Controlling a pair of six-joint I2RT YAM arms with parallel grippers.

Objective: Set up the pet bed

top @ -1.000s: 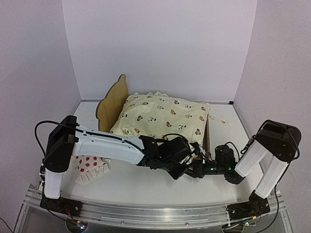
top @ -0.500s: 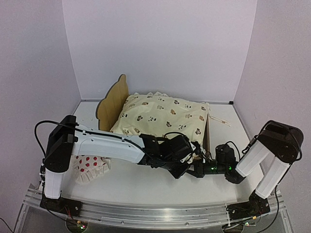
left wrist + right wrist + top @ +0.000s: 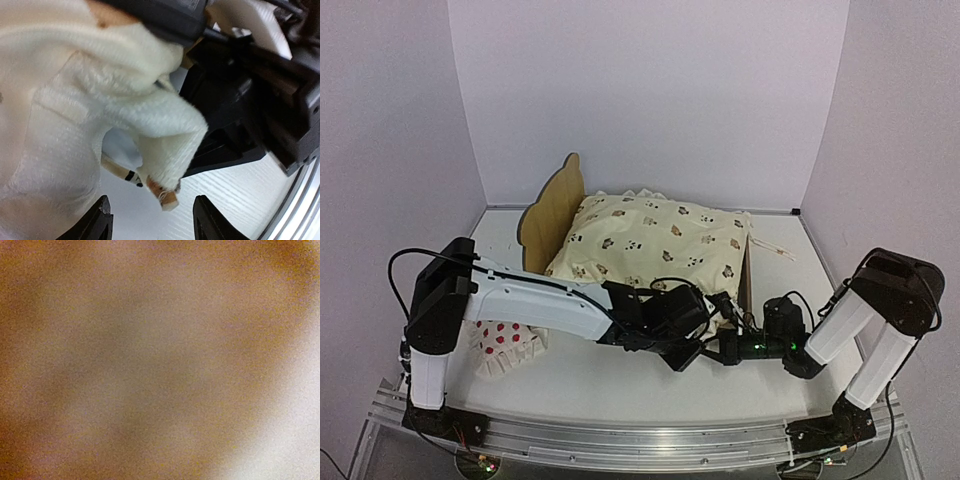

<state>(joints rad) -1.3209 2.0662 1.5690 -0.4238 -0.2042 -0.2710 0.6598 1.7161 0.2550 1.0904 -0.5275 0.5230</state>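
Sitting mid-table toward the back wall, the pet bed (image 3: 553, 205) shows its scalloped headboard at left. A cream animal-print quilt (image 3: 655, 238) fills it and hides the base. At the quilt's near edge the left gripper (image 3: 152, 222) has its fingers apart, a quilt corner hanging just above them. The right gripper (image 3: 722, 348) crowds beside it; its wrist view is a brown blur, but its fingers are closed. A red-dotted pillow (image 3: 507, 342) lies well to the left.

One pet bed (image 3: 555, 205), one quilt (image 3: 650, 240), one pillow (image 3: 505, 340) (red-dotted).
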